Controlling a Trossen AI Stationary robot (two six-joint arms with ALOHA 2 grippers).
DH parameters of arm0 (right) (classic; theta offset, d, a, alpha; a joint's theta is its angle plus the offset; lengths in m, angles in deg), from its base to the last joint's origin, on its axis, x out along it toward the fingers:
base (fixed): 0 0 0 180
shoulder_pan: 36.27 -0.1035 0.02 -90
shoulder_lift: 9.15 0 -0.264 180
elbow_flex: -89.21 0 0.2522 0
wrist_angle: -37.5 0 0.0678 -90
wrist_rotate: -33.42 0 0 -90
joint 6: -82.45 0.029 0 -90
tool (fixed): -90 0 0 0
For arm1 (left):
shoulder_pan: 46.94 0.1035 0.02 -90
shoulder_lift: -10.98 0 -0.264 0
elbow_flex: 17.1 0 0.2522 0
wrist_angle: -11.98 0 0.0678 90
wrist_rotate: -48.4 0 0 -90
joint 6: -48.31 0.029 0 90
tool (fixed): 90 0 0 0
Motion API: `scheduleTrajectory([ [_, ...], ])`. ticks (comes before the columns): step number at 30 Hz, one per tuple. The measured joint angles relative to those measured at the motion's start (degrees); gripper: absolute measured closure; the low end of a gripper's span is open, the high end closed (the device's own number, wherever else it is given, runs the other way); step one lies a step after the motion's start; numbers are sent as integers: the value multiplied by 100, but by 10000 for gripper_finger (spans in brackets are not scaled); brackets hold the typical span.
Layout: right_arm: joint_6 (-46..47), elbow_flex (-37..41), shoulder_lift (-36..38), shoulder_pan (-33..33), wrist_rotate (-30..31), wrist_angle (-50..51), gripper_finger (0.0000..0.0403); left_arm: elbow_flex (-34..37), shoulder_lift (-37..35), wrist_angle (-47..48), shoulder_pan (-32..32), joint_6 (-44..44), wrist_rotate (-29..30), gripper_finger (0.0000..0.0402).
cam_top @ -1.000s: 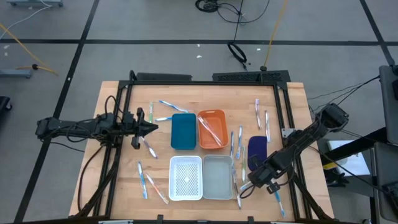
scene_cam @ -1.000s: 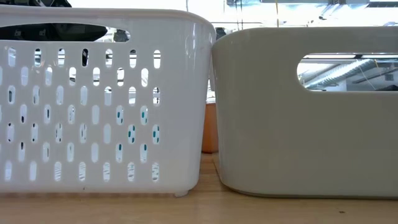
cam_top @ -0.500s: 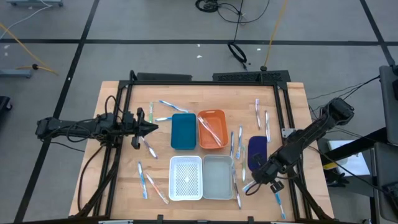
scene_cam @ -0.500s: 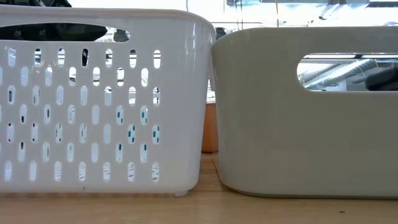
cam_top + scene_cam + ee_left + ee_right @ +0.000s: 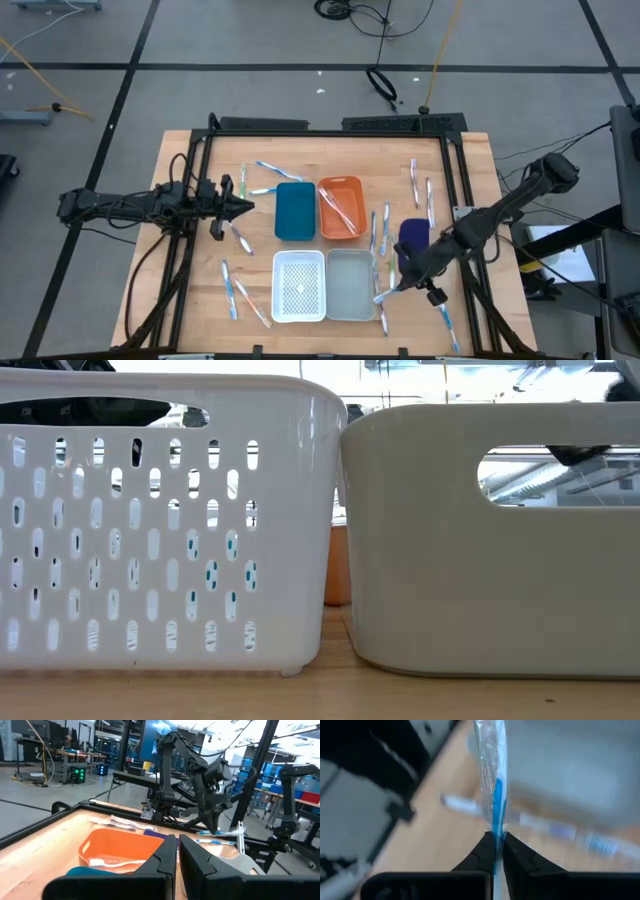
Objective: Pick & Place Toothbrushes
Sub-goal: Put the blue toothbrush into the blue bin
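Transport was underway: the right tool (image 5: 398,287), clenched on a blue toothbrush (image 5: 492,795), hung beside the grey tray (image 5: 350,285); next needed placement there. Left tool (image 5: 243,206) waited, clenched empty.

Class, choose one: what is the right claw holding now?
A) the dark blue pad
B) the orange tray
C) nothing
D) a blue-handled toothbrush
D: the right wrist view shows the right claw shut on a blue-handled toothbrush, lifted beside the grey tray.
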Motion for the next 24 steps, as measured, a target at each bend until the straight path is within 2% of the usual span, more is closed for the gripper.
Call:
scheduleTrajectory([
  [14, -936, -9, 519, 468, -771, -3304, 394, 0, 0, 0, 2, -132, 1, 382],
  [19, -985, -9, 514, 544, -877, -3443, 394, 0, -1, 1, 2, -139, 1, 382],
  [24, 42, -9, 512, 845, -435, -3464, 394, -2, -2, 1, 2, -150, 1, 382],
])
